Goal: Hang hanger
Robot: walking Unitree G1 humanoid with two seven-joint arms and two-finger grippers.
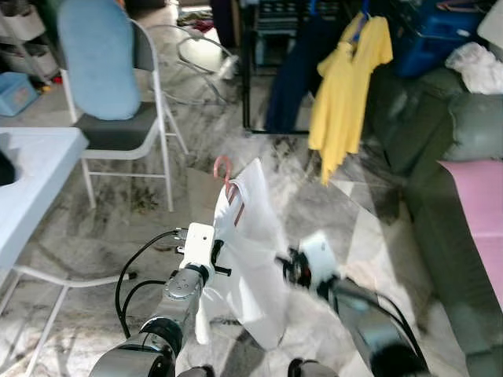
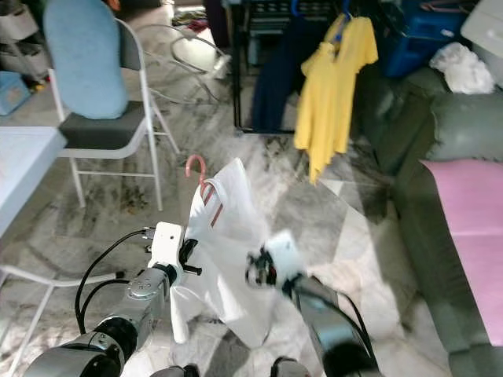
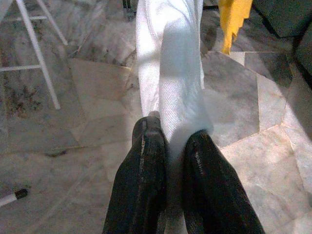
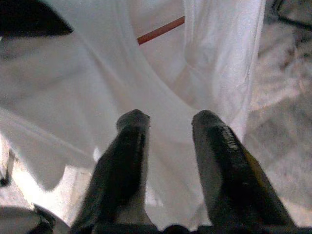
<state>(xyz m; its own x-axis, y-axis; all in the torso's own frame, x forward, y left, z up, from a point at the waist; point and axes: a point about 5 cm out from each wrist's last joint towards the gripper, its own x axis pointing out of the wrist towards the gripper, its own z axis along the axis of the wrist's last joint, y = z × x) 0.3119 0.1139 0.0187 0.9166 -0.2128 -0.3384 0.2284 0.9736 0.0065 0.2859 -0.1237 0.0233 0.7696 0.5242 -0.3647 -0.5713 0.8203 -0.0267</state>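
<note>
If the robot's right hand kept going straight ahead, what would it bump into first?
Most likely the white shirt. The right end effector points at the cloth with its fingers open, and the shirt hangs right in front, though the gap between them is hard to judge.

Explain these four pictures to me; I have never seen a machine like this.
A walking humanoid robot filmed them itself. Two pictures come from cameras on its head, looking down at its silver arms; two come from cameras on its wrists, looking along the black fingers. The left hand is pinching a white shirt that hangs on a pink hanger. The right hand is open, its fingers against the same shirt. Ahead, over the marble floor, a yellow shirt already hangs on a rack.
</note>
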